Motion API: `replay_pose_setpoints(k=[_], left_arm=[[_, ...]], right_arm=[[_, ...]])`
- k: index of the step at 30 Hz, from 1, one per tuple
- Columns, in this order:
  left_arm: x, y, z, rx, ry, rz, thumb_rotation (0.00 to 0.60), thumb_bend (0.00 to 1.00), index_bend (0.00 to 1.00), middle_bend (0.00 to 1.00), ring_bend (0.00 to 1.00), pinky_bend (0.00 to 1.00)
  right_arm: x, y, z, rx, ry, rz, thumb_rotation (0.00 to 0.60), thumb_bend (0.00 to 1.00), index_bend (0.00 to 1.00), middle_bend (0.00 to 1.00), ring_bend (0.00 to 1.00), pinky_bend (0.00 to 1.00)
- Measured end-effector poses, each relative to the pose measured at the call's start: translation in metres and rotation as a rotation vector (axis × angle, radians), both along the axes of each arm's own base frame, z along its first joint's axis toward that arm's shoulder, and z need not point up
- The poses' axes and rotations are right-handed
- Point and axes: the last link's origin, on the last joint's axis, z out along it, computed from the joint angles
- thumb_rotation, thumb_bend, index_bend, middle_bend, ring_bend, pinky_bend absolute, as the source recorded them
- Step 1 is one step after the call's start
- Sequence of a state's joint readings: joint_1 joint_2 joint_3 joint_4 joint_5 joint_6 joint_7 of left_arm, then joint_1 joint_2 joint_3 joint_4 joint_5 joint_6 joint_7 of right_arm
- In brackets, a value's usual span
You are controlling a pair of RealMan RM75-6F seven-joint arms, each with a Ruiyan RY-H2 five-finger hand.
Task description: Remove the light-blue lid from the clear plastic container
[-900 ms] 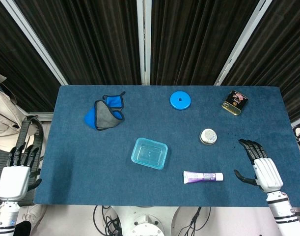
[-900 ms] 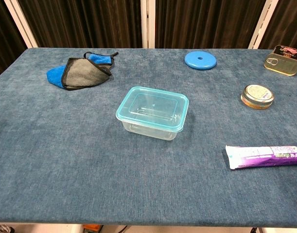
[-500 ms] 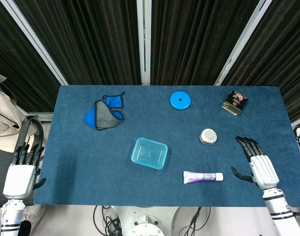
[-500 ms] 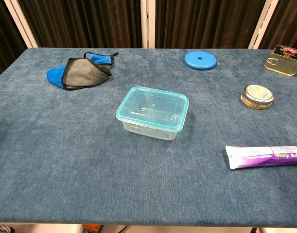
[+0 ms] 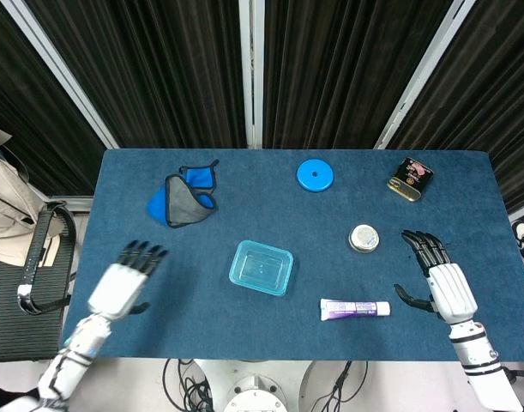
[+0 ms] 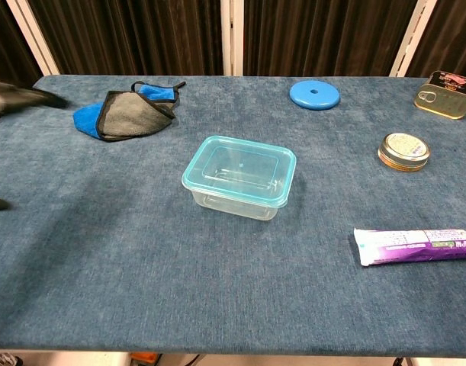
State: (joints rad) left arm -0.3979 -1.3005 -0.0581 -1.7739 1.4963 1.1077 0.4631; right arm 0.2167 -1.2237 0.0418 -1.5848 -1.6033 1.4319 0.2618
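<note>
I see the clear plastic container (image 5: 261, 268) near the middle of the counter (image 5: 244, 206), its light-blue lid (image 6: 239, 168) seated on top. My left hand (image 5: 124, 282) is over the counter at the container's 9 o'clock, well apart from it, fingers spread and holding nothing. My right hand (image 5: 440, 285) is at its 3 o'clock near the counter's edge, also splayed and empty. A toothpaste tube (image 5: 355, 308) lies between the container and that hand, with a small round tin (image 5: 364, 238) at the tube's 12 o'clock.
</note>
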Motion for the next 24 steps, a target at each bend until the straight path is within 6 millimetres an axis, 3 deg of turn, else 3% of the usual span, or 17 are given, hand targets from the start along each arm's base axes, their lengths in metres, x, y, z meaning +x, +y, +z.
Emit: replay_pose_setpoints(k=[6,10,24], left_arm=[[0.066,0.039,-0.045,-0.181,-0.006,-0.103,0.600,0.00,0.00,0.00,0.00,0.04],[0.103,0.058,-0.062,-0.231,-0.031,-0.121,0.600,0.00,0.00,0.00,0.00,0.05],[0.159,0.090,-0.105,-0.333,-0.005,-0.012,0.600,0.00,0.00,0.00,0.00,0.05]], right_arm=[[-0.003,0.000,0.001,-0.011,-0.004,-0.009,0.600,0.20,0.00,0.07,0.00,0.00],[-0.005,0.000,0.002,-0.015,-0.006,-0.012,0.600,0.21,0.00,0.06,0.00,0.00],[-0.006,-0.005,-0.007,0.007,-0.022,0.011,0.600,0.21,0.00,0.06,0.00,0.00]])
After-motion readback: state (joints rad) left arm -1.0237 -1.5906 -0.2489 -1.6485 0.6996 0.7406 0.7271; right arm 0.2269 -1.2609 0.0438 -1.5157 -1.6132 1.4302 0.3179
